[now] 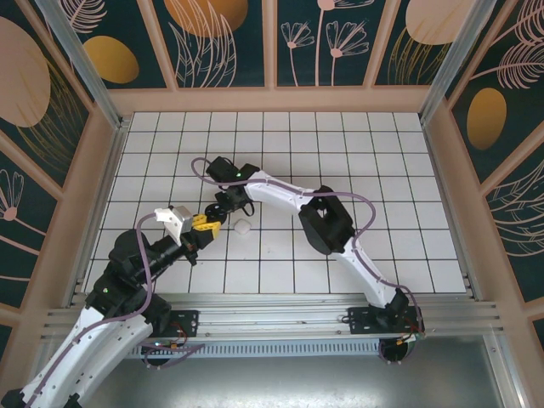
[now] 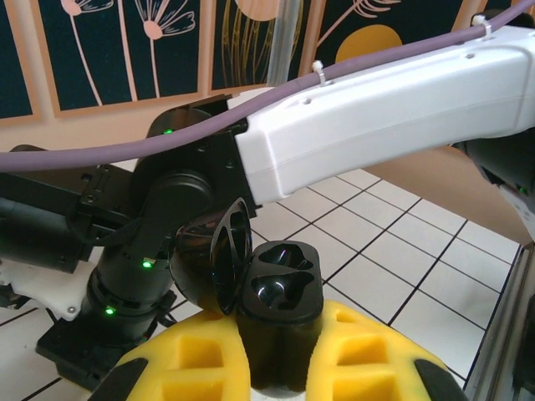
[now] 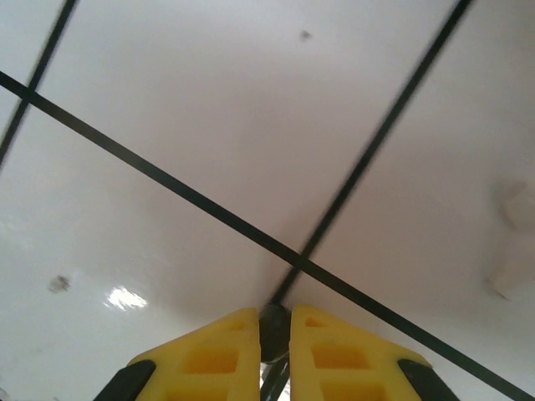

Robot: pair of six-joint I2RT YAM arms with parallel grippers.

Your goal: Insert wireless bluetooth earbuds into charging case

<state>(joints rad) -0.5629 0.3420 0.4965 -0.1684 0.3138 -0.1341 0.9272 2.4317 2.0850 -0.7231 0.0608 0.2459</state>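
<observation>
A black charging case (image 2: 280, 292) stands upright between the yellow fingers (image 2: 188, 355) of my left gripper (image 2: 280, 324), which is shut on it. Its lid (image 2: 224, 263) is swung open to the left, and both sockets look empty. In the top view the left gripper (image 1: 204, 223) holds the case well above the tiles. My right gripper (image 1: 223, 206) points down at the floor right behind it. In the right wrist view its jaws (image 3: 274, 322) are shut on a small dark round earbud (image 3: 274, 332) resting on the white tile.
A small white object (image 1: 242, 226) lies on the tiles just right of both grippers, and shows as a blur (image 3: 512, 242) in the right wrist view. The right arm (image 2: 376, 109) reaches across close above the case. Wooden walls (image 1: 272, 100) enclose the tiled floor.
</observation>
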